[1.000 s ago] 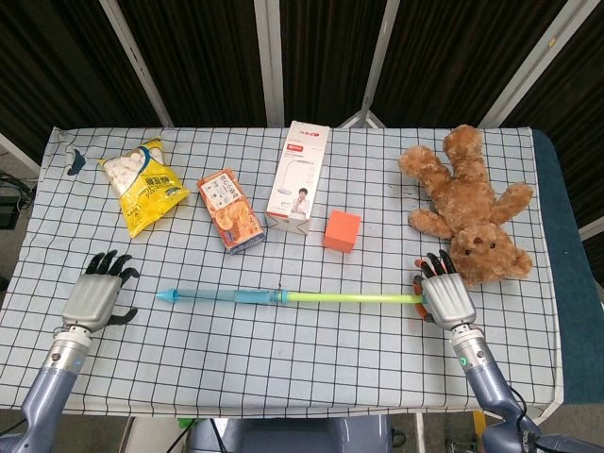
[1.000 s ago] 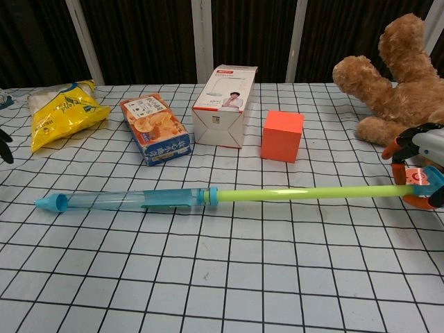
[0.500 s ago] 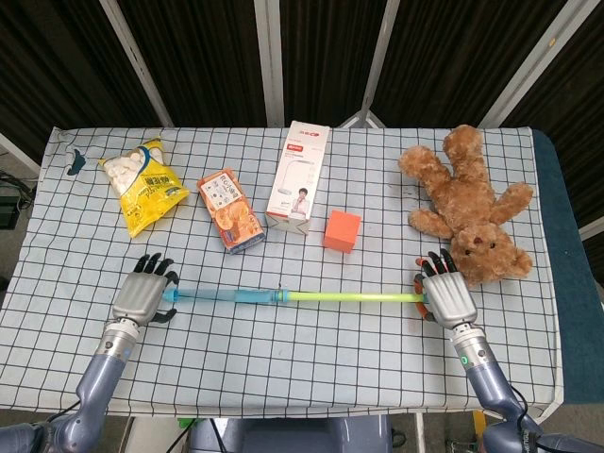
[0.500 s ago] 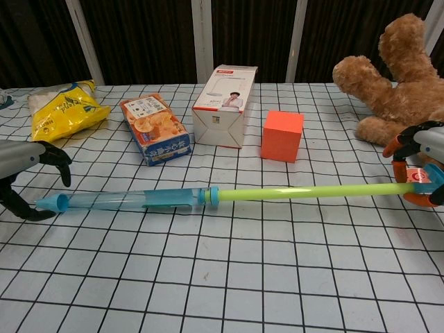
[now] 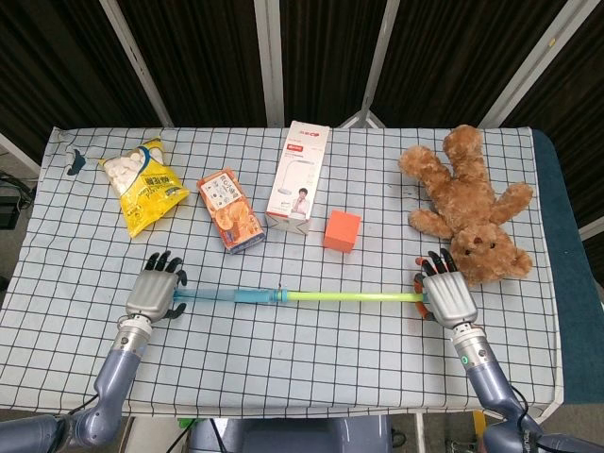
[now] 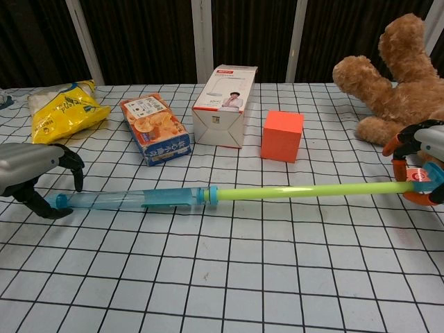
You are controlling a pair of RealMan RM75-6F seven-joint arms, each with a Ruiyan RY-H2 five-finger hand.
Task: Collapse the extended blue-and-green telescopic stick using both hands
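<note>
The left hand (image 5: 154, 291) has moved in from the left edge of the worktop (image 5: 311, 368) and now sits at the blue end of the stick (image 5: 293, 297). A moment ago it was well apart from the stick. Now its fingers (image 6: 73, 166) curl over the blue tip, with the thumb under it. The tip looks like it is touching the hand, but I cannot tell if the hand is squeezing it yet.

The right hand (image 5: 444, 291) has not moved. It holds the blue handle at the green end, near the right edge of the worktop, just beside the teddy bear (image 5: 469, 206).

The stick lies flat along the front part of the worktop, blue on the left and green on the right. It is still pulled out long. It seems to have stayed where it was.

So now both ends have a hand on them. That means the push can start soon. I think the left hand must close tight first. Then the two hands should come toward each other, so the green part slides into the blue part.
</note>
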